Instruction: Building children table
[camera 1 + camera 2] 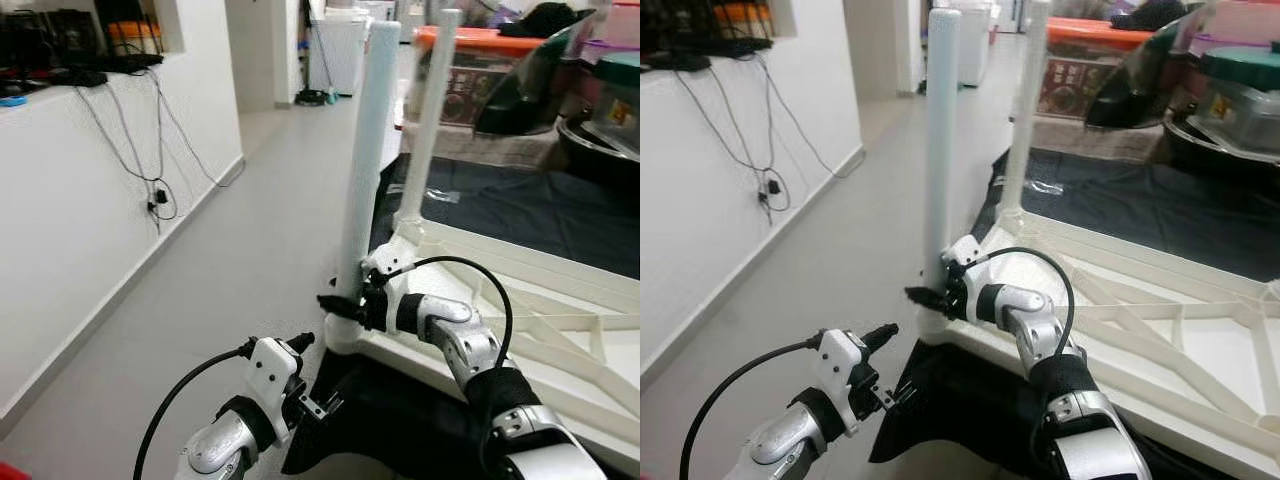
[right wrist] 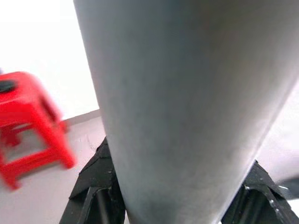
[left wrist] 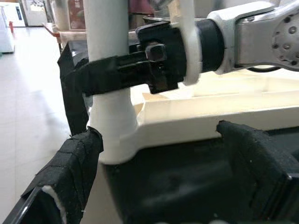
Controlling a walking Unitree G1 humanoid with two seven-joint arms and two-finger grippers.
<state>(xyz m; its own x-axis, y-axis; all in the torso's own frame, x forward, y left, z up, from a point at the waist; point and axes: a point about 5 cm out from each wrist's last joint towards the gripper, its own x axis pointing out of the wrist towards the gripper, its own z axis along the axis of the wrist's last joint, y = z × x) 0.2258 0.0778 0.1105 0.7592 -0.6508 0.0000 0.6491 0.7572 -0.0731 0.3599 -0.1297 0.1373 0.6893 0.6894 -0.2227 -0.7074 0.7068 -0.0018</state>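
Currently the right pincer (image 1: 340,303) is clamped around the near leg (image 1: 364,170), low down, just above the corner socket of the white frame (image 1: 560,330). That frame lies upside down on a dark cloth (image 1: 520,215) on a table, with a second leg (image 1: 428,120) upright behind. Left pincer (image 1: 322,405) hangs lower, near the corner, fingers (image 3: 70,172) spread wide, holding nothing. Left wrist view shows the grip from the side: black fingers wrap the leg, socket below. Right wrist view shows the leg up close between the finger bases, plus a blurred red stool (image 2: 30,123) beyond. Head views add the white wall with dangling cables (image 1: 155,150).
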